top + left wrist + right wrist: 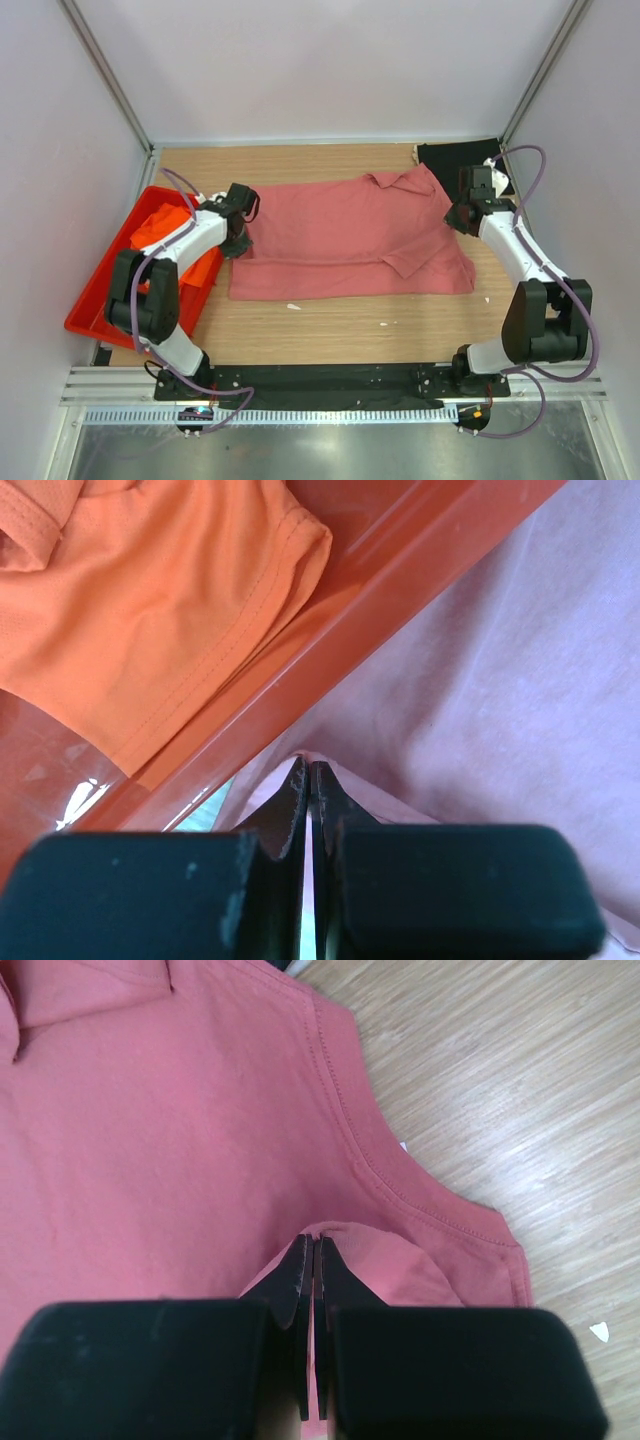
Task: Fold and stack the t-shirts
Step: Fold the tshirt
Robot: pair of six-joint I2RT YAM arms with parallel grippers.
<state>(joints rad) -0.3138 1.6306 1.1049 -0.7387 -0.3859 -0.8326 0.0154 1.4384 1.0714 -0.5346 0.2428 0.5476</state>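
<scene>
The rose-red shirt [350,235] lies spread across the middle of the table [330,335], collar toward the right, one sleeve folded in over the body near the front edge; the orange shirt [160,225] sits crumpled in the red tray [95,300] at the left, and the black shirt [450,158] lies in the far right corner, right beside the rose-red shirt's edge. The left gripper [238,243] is at the hem end just beside the tray rim, its fingers pressed together on a small raised ridge of pink cloth; the right gripper [458,218] is at the opposite end by the sleeve seam, likewise pinched shut on a peak of the fabric. The step in hand looks like the first fold of the rose-red shirt, both ends gripped and nothing yet stacked; the task seems early. The next move likely calls for letting go of both pinches; the left side needs care, since the tray wall stands close and the hem could catch on it.
</scene>
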